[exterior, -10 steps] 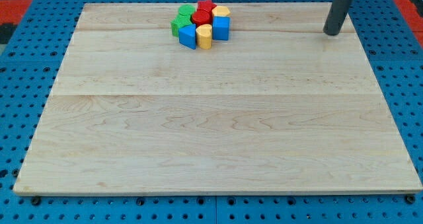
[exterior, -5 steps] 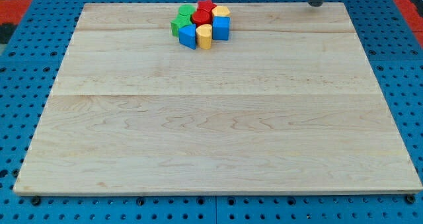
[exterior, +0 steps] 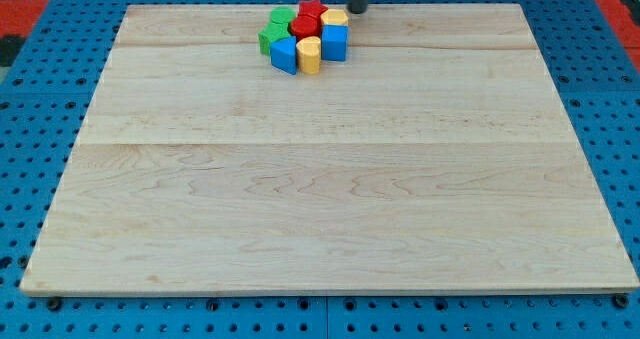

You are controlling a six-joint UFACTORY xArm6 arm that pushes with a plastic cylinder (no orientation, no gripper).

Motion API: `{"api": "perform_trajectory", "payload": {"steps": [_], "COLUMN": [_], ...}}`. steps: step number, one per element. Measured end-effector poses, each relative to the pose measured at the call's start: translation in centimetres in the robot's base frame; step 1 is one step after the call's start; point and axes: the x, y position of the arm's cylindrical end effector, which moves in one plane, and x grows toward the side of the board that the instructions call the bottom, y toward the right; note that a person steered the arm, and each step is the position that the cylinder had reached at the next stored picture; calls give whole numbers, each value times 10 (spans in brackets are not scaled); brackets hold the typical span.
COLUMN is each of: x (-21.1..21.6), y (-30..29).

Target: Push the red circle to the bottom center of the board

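Note:
The red circle (exterior: 303, 27) sits in the middle of a tight cluster of blocks near the board's top edge, left of centre. Around it are a red star (exterior: 312, 11) above, a yellow block (exterior: 335, 17) at the upper right, a blue cube (exterior: 334, 41) at the right, a yellow heart (exterior: 309, 54) below, a blue block (exterior: 284, 54) at the lower left and green blocks (exterior: 274, 29) at the left. My tip (exterior: 356, 9) is at the view's top, just right of the yellow block and the cluster.
The wooden board (exterior: 320, 199) lies on a blue perforated table. A red area shows at the view's top corners.
My tip has moved from the board's upper right, up toward the top edge and then left, to a spot just right of the block cluster. The blocks have not moved.

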Motion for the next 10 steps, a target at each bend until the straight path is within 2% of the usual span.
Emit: {"api": "perform_trajectory", "payload": {"steps": [1, 2, 3, 4, 8, 9, 10], "x": [1, 29, 54, 58, 59, 41, 39], "y": [-50, -103, -96, -90, -33, -33, -30]}}
